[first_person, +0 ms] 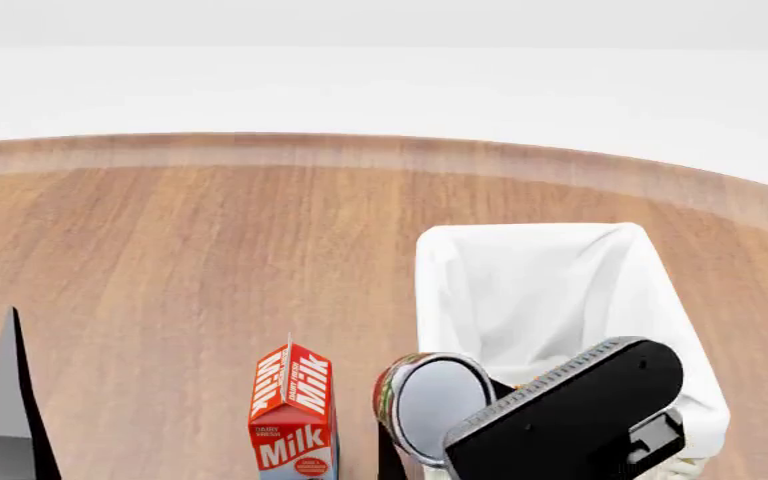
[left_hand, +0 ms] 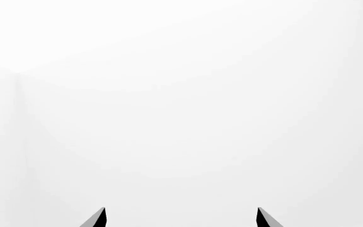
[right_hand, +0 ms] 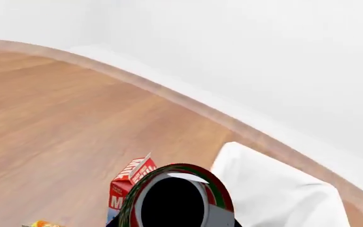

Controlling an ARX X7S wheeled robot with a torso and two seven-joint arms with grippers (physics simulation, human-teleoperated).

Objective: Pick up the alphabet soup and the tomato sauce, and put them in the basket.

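Head view shows the right end effector (first_person: 418,440) low in the picture, raised above the table (first_person: 157,260) with the tomato sauce (first_person: 427,402) in its hold. The can is tilted so that its pale round end faces the camera, with a thin rim of red and green label showing around it. It hangs just beside the near left corner of the basket (first_person: 664,300), at the edge of the white cloth lining and not yet inside. The black body of the right arm (first_person: 571,415) crosses in front of the basket's near rim.

A red milk carton (first_person: 292,410) stands upright on the table just to the left of the can, apart from it.

Right wrist view looks along the held can (right_hand: 175,198): its end appears dark there, ringed in red and green, with the milk carton (right_hand: 128,187) behind it on one side and the basket's white lining (right_hand: 276,194) on the other. A small orange object (right_hand: 43,223) shows at the picture's edge, too little of it to identify.

Left wrist view shows only pale blank background, with the two dark fingertips (left_hand: 97,219) of the left end effector (left_hand: 181,218) spread wide apart and nothing between them. In the head view a dark pointed part of the left arm (first_person: 11,410) rises at the far left.

The alphabet soup is already in the basket, a bit of it showing past the right end effector in the head view.
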